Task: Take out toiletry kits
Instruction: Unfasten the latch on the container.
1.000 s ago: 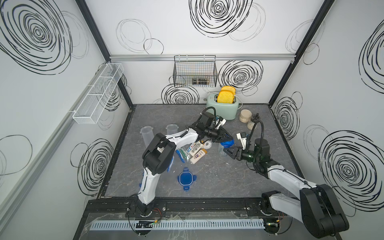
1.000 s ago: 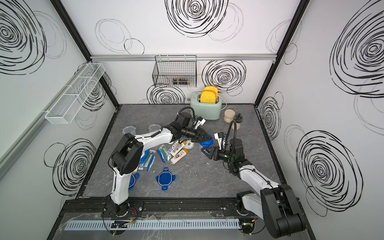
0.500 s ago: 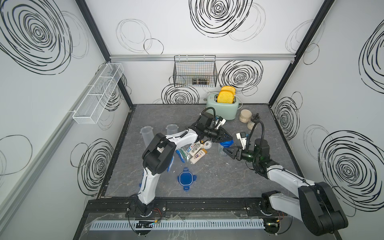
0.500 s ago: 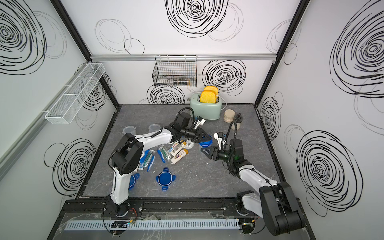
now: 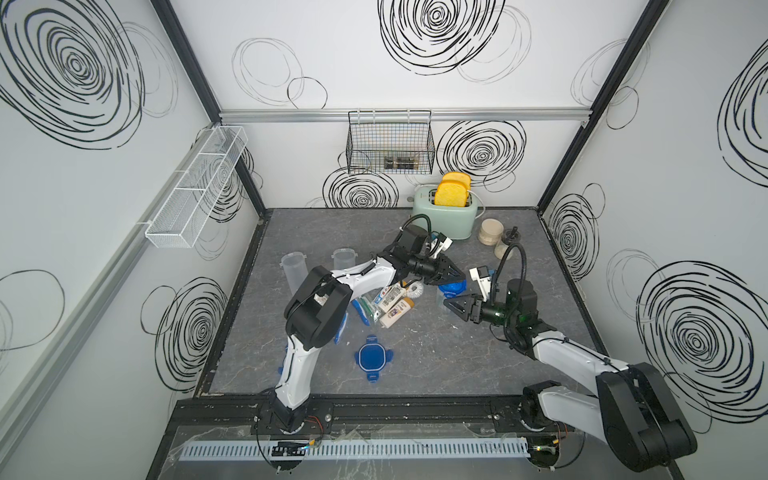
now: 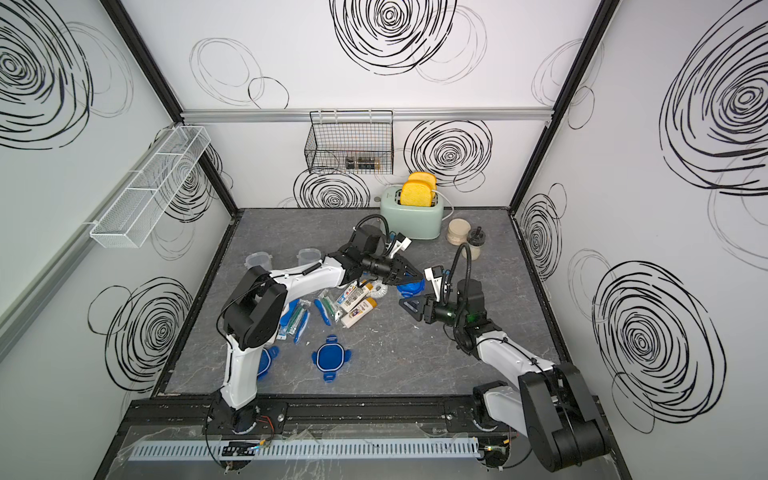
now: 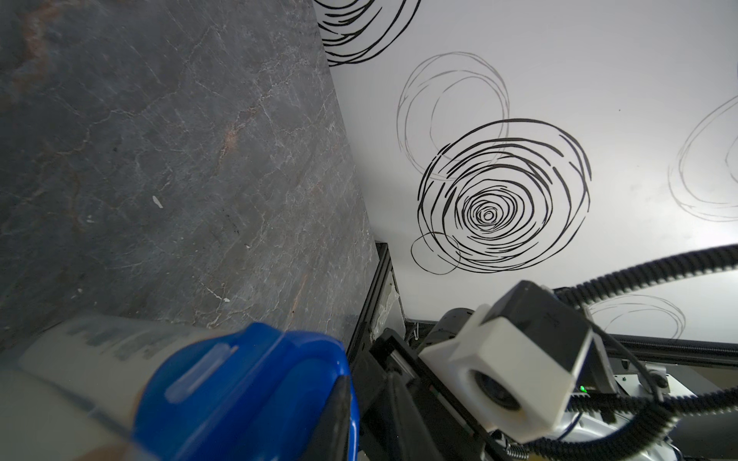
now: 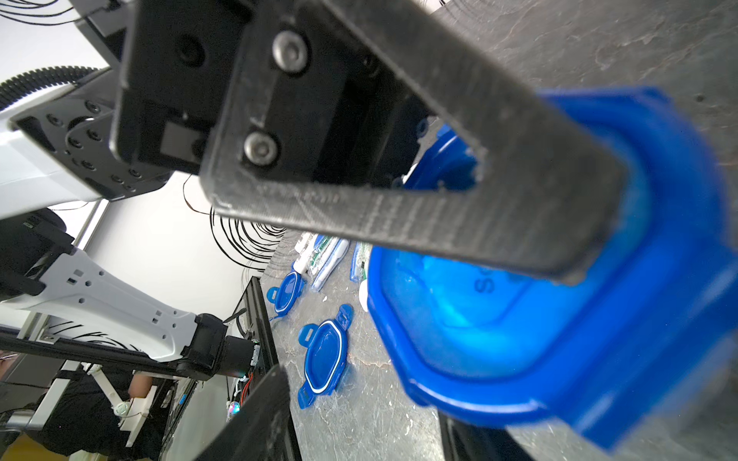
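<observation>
Top views are showing the left gripper (image 5: 456, 277) clamping the blue lid (image 5: 452, 286) of a clear container (image 7: 56, 411) — a cream bottle (image 7: 92, 351) is sitting inside. The right gripper (image 5: 449, 305) is hovering just beside it — its jaw width is unclear. Toiletry kits (image 5: 392, 305) are lying loose on the table (image 5: 415, 353) nearby.

Gripper finger (image 8: 399, 223) across blue lid (image 8: 499, 339), loose lids (image 8: 323, 359) beyond

Lab test cell: swirl-printed walls (image 5: 436, 33).
</observation>
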{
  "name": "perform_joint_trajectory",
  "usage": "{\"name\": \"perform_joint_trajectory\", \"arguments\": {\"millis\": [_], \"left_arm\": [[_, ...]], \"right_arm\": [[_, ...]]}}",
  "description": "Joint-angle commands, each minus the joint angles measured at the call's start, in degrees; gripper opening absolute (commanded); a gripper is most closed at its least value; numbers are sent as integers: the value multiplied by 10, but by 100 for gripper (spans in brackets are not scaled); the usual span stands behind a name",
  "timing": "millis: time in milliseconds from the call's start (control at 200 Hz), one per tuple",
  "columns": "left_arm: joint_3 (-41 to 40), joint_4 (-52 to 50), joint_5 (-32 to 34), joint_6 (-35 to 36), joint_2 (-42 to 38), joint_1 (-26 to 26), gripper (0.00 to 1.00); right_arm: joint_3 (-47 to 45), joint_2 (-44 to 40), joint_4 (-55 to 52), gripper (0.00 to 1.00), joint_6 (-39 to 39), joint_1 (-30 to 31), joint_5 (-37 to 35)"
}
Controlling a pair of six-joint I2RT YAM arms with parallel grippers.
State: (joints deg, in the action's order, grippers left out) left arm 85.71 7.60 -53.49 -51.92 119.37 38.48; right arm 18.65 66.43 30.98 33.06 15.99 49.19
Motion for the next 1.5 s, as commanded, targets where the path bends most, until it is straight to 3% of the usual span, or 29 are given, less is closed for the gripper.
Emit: {"name": "perform_joint_trajectory", "arguments": {"millis": [0, 976, 1496], "left_arm": [[-23, -58, 42, 20, 31, 5, 22], [-15, -81, 61, 36, 34, 5, 21], [5, -95, 64, 39, -22, 6, 22]], "right_arm": [[1, -15, 72, 59, -5, 7, 39], [-3, -24, 107, 57, -11, 34, 66], [50, -127, -89, 67, -30, 33, 27]]}}
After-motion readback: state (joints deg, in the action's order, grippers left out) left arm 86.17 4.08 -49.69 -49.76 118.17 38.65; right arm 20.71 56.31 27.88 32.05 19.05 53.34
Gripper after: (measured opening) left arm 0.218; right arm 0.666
